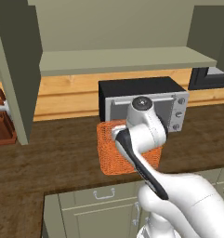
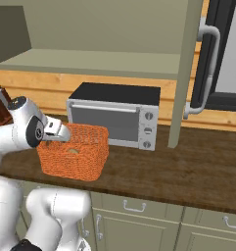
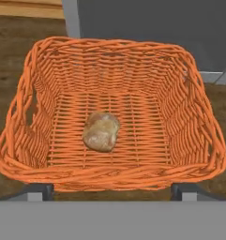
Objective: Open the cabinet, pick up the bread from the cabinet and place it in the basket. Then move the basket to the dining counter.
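Two dark fingertips (image 3: 39, 191) stand spread at the bottom of the hand view, one at each side of the basket's near rim, and nothing is pinched between them. So the gripper (image 3: 112, 191) is wide apart and empty, poised over the near wall of the basket (image 3: 109, 61).

Just beyond, the bread (image 3: 101, 131) lies loose on the woven floor of the basket, near the middle and touching no wall (a small brown roll, lumpy). That part of the task looks done; what remains, as I judge it, is carrying the basket to the dining counter.

Wicker of this sort should be light and fairly stiff, with a little give in the rim and a rough weave that should not slip. The best hold is probably the rim itself, one finger inside and one outside the near wall. Held by one edge it may tip, and the roll could slide, so it should be lifted level and moved slowly.

From the base views, the basket stands on the dark wood worktop (image 1: 48, 158), just in front of the toaster oven. Above, the cabinet (image 1: 127, 59) is open, its doors swung wide and its shelf bare. A knife block (image 1: 3, 123) stands on the worktop well off to the left, and pale wood panels line the wall behind.
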Robot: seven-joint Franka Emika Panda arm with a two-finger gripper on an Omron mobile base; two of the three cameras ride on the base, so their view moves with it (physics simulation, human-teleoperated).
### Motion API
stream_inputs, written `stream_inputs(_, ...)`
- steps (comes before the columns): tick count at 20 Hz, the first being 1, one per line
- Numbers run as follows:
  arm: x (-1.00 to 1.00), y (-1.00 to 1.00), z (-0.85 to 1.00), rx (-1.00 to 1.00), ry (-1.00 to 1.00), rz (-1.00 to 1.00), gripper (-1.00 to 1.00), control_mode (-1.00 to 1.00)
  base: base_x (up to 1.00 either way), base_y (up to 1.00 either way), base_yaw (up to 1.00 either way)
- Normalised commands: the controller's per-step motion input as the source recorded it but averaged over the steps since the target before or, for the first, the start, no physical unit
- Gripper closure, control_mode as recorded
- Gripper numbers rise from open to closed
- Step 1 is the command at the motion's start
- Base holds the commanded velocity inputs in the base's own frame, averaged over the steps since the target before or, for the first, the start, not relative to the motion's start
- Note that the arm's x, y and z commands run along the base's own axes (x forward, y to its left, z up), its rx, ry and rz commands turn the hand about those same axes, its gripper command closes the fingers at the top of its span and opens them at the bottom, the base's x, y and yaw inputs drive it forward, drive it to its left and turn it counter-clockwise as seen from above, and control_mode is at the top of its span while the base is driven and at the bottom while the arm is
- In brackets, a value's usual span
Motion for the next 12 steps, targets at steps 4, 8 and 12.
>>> stream_inputs(4, -0.75, 0.16, 0.39, 0.00, -0.01, 0.31, -1.00, -1.00, 0.00, 0.00, 0.00)
stream_inputs(8, -0.47, 0.36, 0.35, 0.00, 0.01, 0.33, -1.00, -1.00, 0.00, 0.00, 0.00)
stream_inputs(12, -0.12, 0.06, 0.21, -0.06, 0.02, 0.19, -1.00, -1.00, 0.00, 0.00, 0.00)
